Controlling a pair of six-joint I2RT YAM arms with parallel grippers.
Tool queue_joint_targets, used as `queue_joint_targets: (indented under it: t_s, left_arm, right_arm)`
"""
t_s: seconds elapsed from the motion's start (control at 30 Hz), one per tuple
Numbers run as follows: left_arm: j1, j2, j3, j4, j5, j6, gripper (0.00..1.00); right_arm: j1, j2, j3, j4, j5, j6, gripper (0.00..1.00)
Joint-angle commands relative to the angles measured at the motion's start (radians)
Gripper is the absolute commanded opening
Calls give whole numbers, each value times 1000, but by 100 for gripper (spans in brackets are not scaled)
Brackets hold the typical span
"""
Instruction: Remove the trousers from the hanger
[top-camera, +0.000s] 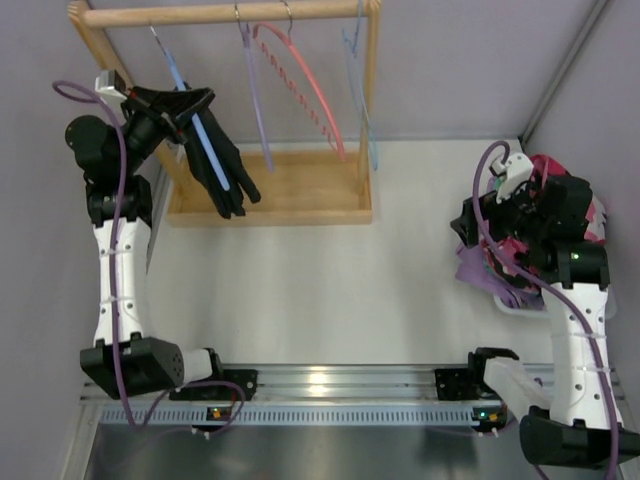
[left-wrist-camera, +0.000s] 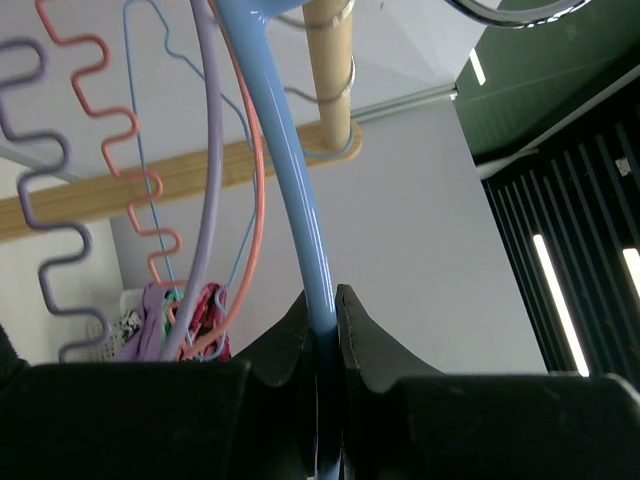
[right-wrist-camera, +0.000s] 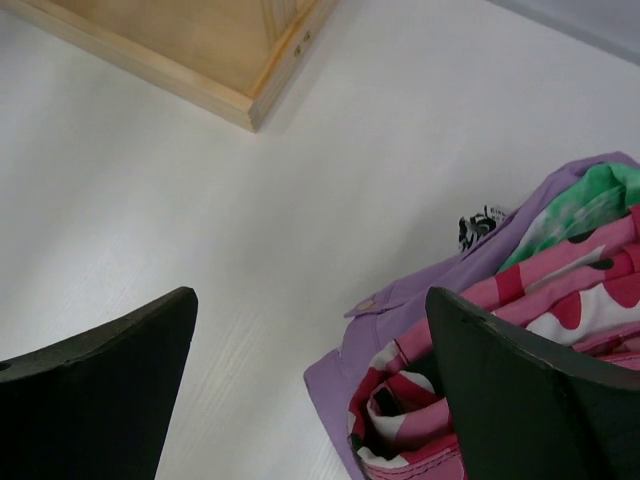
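Observation:
The light blue hanger (top-camera: 208, 140) hangs by its metal hook from the wooden rod (top-camera: 230, 13) at the rack's left end. The black trousers (top-camera: 228, 170) hang limp over its arm, above the rack's base. My left gripper (top-camera: 185, 105) is shut on the hanger's thick blue arm just above the trousers. The left wrist view shows the arm (left-wrist-camera: 290, 180) pinched between the jaws of this gripper (left-wrist-camera: 322, 305); the trousers are hidden there. My right gripper (top-camera: 478, 232) is open and empty at the far right, by the clothes heap (top-camera: 520, 270), well above the table in the right wrist view (right-wrist-camera: 310, 330).
On the rod also hang a purple hanger (top-camera: 255, 100), a red wavy hanger (top-camera: 310, 95) and a thin pale blue hanger (top-camera: 358, 80). The rack's wooden base (top-camera: 300, 190) lies below them. The heap of pink and purple clothes (right-wrist-camera: 520, 300) lies under my right fingers.

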Motion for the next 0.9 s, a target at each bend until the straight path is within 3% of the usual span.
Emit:
queue_joint_targets:
  t_s: [0.0,0.13,0.27,0.47,0.67,0.77,0.87]
  left_arm:
    - [-3,-176,-63,221,10,6,0]
    - [-3,-272,-154,251,4,-9,0]
    - [-3,-345,-214,261,6,-26,0]
    - [-3,-447,-281,261,10,-20,0]
    - [-3,-497,-266,245,2,-29,0]
    - [-3,-506,-257,214,10,-32,0]
    - [-3,-510,-261,199,15,-38,0]
  right_arm:
    - [21,30,99,65,-82,-29,99]
    - [76,74,184,66,-70,-29,99]
    - [211,52,163,170,-26,-26,99]
    - [420,-5,49,469,-35,-1,99]
    - [711,26,-35,727,146,14,99]
    - [842,40,-110,891,164,13,99]
    - [1010,107,-144,1022,303,-50,99]
